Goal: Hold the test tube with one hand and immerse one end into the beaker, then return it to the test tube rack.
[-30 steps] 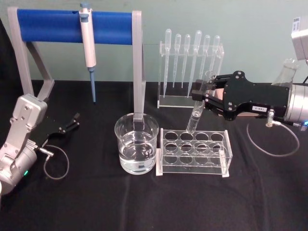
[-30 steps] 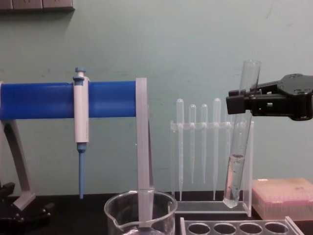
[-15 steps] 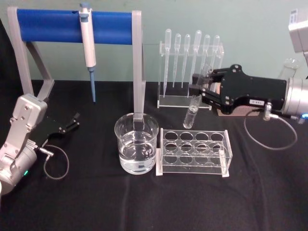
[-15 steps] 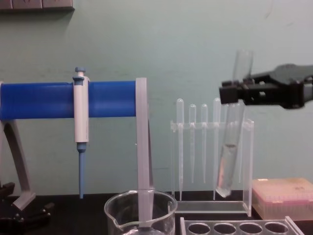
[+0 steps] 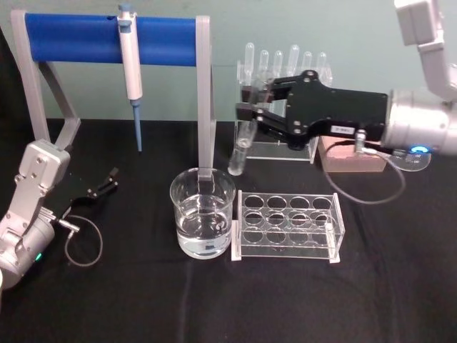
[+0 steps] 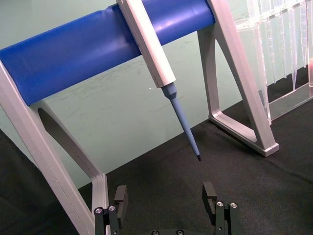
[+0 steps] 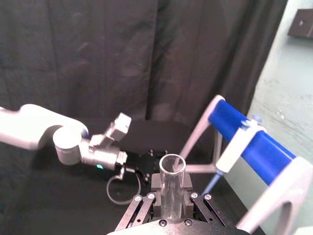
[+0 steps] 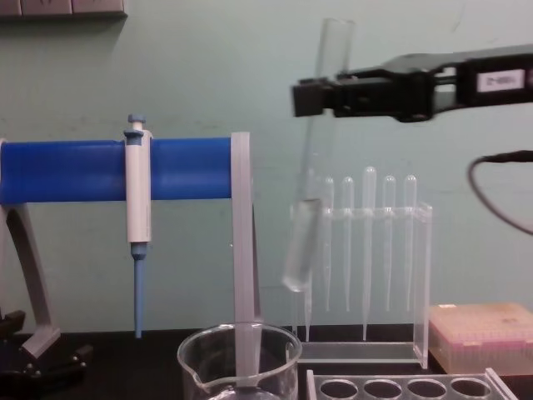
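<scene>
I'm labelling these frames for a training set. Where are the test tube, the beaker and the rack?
test tube (image 8: pixel 298 254), chest view, lower part of the glass.
beaker (image 5: pixel 203 239), head view, front wall.
rack (image 5: pixel 285 251), head view, front wall.

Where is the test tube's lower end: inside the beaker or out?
Out. In the chest view the test tube, held by the right gripper, hangs tilted, its rounded end above the beaker.

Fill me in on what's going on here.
The right gripper is shut on the test tube, holding it tilted in the air close by the beaker; its lower end is not yet in the water. The test tube rack stands beside the beaker. The left gripper sits open at the table's left.
</scene>
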### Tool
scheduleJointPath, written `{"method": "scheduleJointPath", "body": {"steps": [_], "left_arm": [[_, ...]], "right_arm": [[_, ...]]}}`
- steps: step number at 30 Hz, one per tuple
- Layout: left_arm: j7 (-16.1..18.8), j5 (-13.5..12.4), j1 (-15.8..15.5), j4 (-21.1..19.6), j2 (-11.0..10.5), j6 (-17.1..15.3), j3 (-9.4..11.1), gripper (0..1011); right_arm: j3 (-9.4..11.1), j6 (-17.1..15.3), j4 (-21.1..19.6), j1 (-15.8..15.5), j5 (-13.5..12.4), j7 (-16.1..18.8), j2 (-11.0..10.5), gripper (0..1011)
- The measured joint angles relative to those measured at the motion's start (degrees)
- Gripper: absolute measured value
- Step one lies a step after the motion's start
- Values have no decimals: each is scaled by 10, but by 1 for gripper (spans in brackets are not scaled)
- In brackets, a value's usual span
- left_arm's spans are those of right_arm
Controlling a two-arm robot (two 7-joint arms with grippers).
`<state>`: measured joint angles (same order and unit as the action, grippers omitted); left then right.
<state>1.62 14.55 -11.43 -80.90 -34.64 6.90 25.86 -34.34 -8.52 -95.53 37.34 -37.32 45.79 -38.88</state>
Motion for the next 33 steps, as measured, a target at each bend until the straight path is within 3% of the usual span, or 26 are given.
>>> {"method": "scheduleJointPath", "body": {"steps": [5,18,33], "left_arm": [[0,0,0,0,0,0,0,1000],[0,0,0,0,0,0,0,1000],[0,0,0,0,0,0,0,1000]], "right_arm": [[-17,8,3,5,1,-10,19,238],[-55,40,54,7,51,-26,59,238],[-67,58,97,-10,76,-15,73,238]]}}
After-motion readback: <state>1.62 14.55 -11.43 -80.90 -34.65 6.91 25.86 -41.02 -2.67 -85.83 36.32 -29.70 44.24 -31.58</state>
